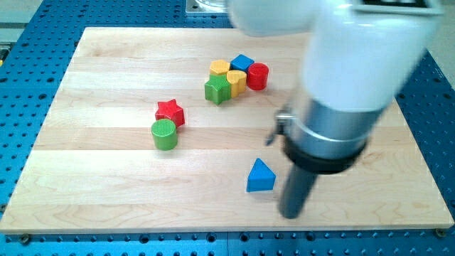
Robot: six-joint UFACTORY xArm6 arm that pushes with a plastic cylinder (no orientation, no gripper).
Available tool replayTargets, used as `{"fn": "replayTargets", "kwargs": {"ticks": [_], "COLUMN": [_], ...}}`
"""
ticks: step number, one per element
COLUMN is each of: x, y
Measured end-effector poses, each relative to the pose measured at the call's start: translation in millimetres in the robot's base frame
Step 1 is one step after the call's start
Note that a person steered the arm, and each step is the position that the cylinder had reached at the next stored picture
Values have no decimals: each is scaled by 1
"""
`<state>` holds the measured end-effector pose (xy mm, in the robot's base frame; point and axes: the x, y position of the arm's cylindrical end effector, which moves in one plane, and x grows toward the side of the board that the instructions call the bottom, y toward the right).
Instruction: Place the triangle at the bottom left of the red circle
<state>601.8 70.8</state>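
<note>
The blue triangle (260,176) lies on the wooden board near the view's bottom, right of centre. The red circle (257,75), a short cylinder, stands at the right end of a cluster near the view's top centre, well above the triangle. My tip (291,213) rests on the board just right of and slightly below the triangle, a small gap apart from it. The arm's white and grey body (341,85) hangs over the board's right part and hides what lies under it.
The cluster beside the red circle holds a blue cube (242,62), a yellow block (220,68), another yellow block (236,80) and a green star (217,90). A red star (170,112) and green cylinder (164,134) sit left of centre. The board's front edge (227,231) is close below my tip.
</note>
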Motion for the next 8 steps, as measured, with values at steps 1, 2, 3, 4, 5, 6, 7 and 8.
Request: {"fn": "replayTargets", "kwargs": {"ticks": [1,2,3,4,5,6,7,8], "x": [-21,-72,-50,-77,-119,-156,-160,-186], "y": [-15,-36,-41,-65,-65,-64,-63,-29]}}
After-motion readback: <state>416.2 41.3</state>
